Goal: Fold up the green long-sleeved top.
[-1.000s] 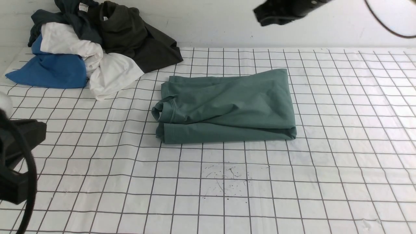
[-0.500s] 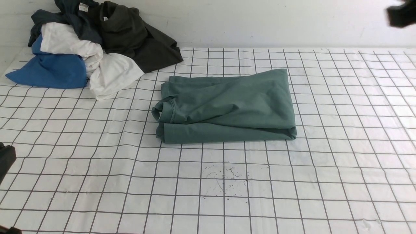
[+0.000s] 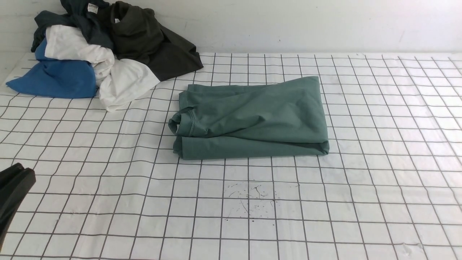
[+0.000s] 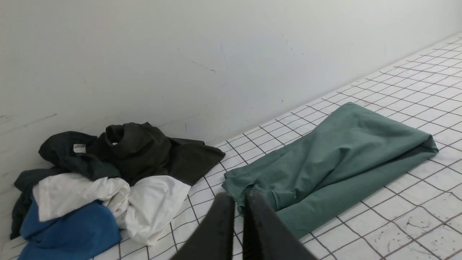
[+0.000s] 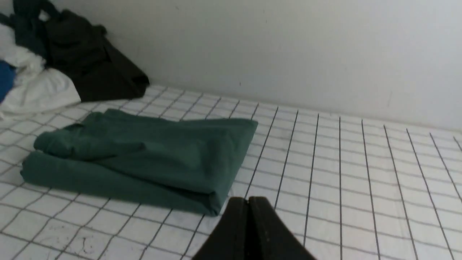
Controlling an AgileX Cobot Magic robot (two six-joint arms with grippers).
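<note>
The green long-sleeved top [image 3: 252, 115] lies folded into a compact rectangle in the middle of the grid-patterned table, with its ribbed neck at the left end. It also shows in the left wrist view [image 4: 332, 159] and the right wrist view [image 5: 144, 155]. My left gripper [image 4: 240, 196] is shut and empty, hovering short of the neck end; its tip [image 3: 21, 175] shows at the front view's lower left edge. My right gripper [image 5: 248, 198] is shut on nothing, high over the table and well away from the top. It is outside the front view.
A heap of other clothes sits at the table's back left: a bright blue cloth [image 3: 54, 77], a white garment [image 3: 122, 81] and a dark olive-black garment [image 3: 151, 43]. A white wall [image 3: 288, 25] runs along the table's far edge. Ink specks [image 3: 249, 198] mark the sheet in front of the top.
The right arm has swung off the upper right of the front view. The left arm has drawn back to the lower left edge. The folded top has not moved.
</note>
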